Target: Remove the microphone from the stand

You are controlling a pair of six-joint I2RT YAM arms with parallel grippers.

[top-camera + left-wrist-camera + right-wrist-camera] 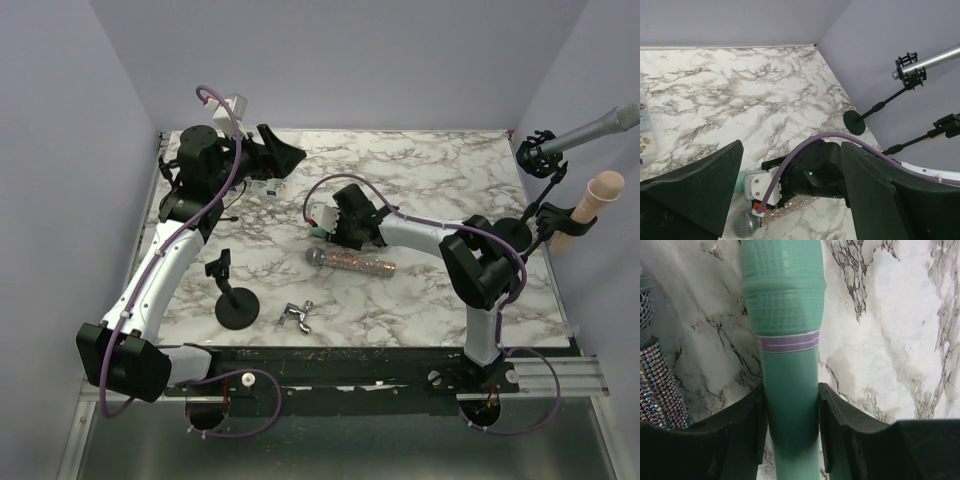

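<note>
A green microphone (790, 340) with a purple band runs between the fingers of my right gripper (791, 395), which is shut on its handle. It lies low over the marble; from above only its tip (316, 231) peeks out beside that gripper (335, 222). A short black stand (235, 300) with a bare clip stands apart at the front left, holding nothing. My left gripper (285, 155) hovers open at the back left with nothing between its fingers. In the left wrist view that gripper (790, 150) looks down on the right arm's wrist and the green microphone (741, 181).
A glittery microphone (352, 262) with a mesh head lies on the table just in front of the right gripper. A small metal faucet (298, 315) lies near the front edge. Off the right edge, two tall stands hold a silver microphone (590, 130) and a peach one (590, 205).
</note>
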